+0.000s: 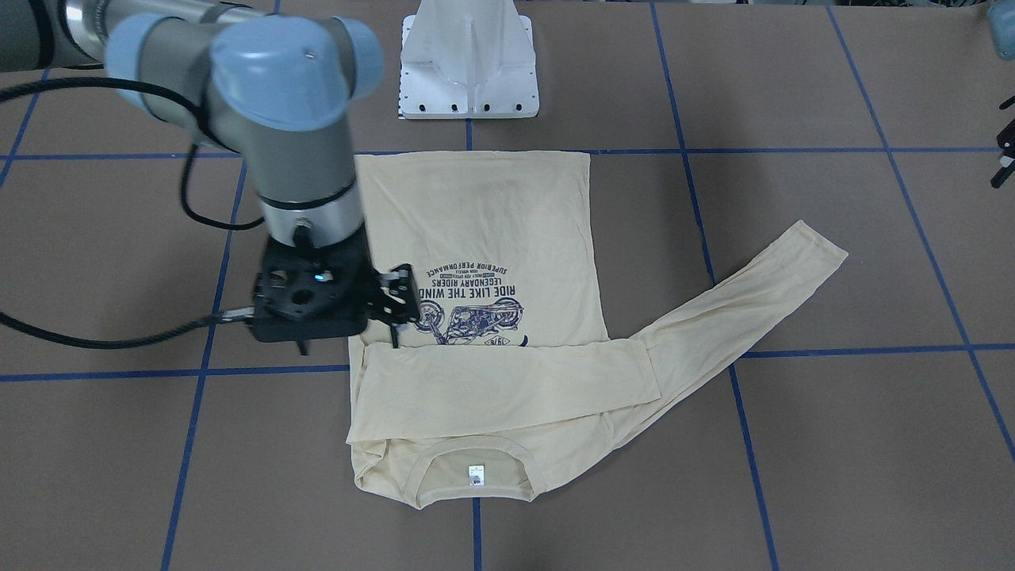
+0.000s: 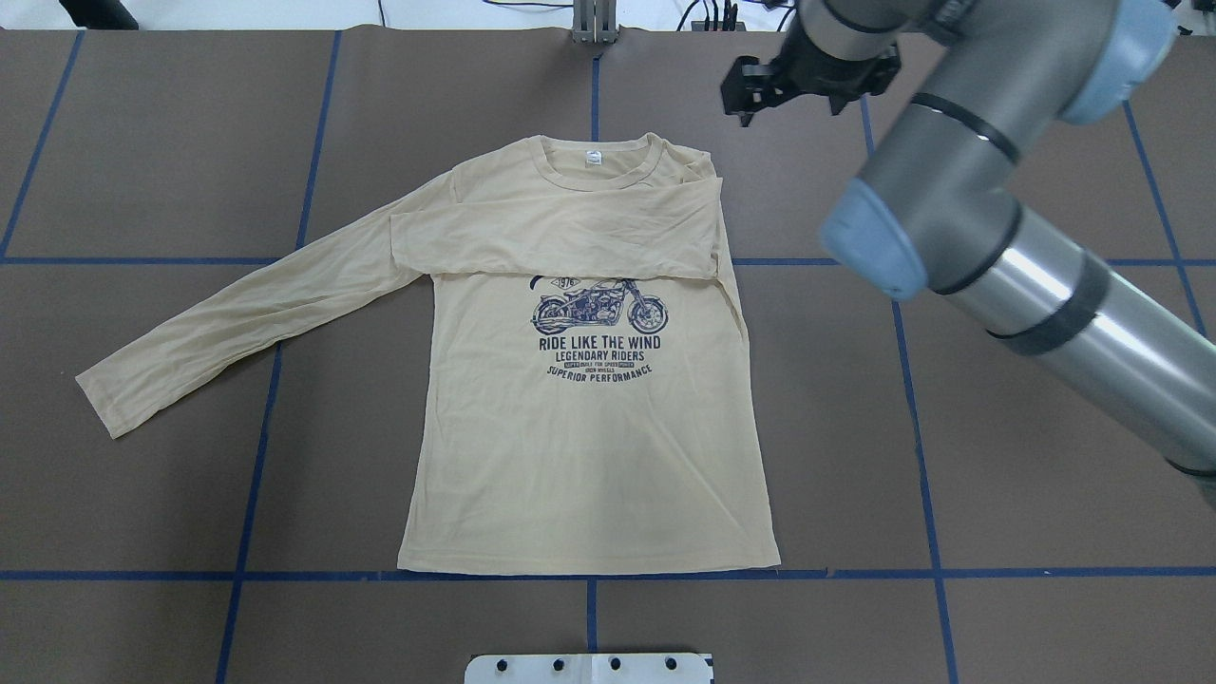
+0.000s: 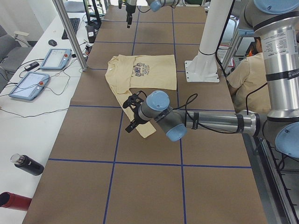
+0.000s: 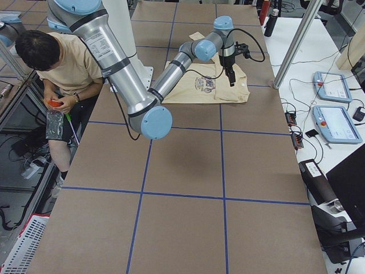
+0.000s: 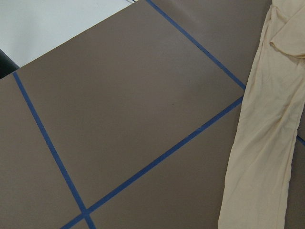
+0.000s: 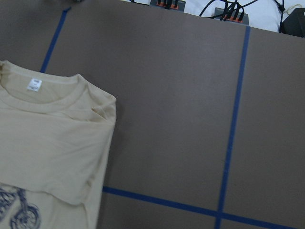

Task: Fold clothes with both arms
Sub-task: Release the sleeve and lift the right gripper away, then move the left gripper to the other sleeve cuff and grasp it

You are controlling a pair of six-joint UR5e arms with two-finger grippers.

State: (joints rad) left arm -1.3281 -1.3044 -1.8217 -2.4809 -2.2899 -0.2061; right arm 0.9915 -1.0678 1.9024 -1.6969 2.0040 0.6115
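You'll find the cream long-sleeved shirt [image 2: 589, 456] spread flat mid-desk [image 2: 142, 142], motorcycle print [image 2: 598, 309] up and collar toward your side. The robot's-right sleeve [image 2: 551, 237] lies folded across the chest; the other sleeve [image 2: 237, 323] stretches out at an angle. The right hand [image 1: 396, 295] hangs raised by the folded-sleeve shoulder, and the left hand [image 3: 132, 114] hangs near the outstretched cuff. Both hands' fingers are apart.

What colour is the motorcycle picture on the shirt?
Navy blue; the motorcycle print shows best in the overhead view.
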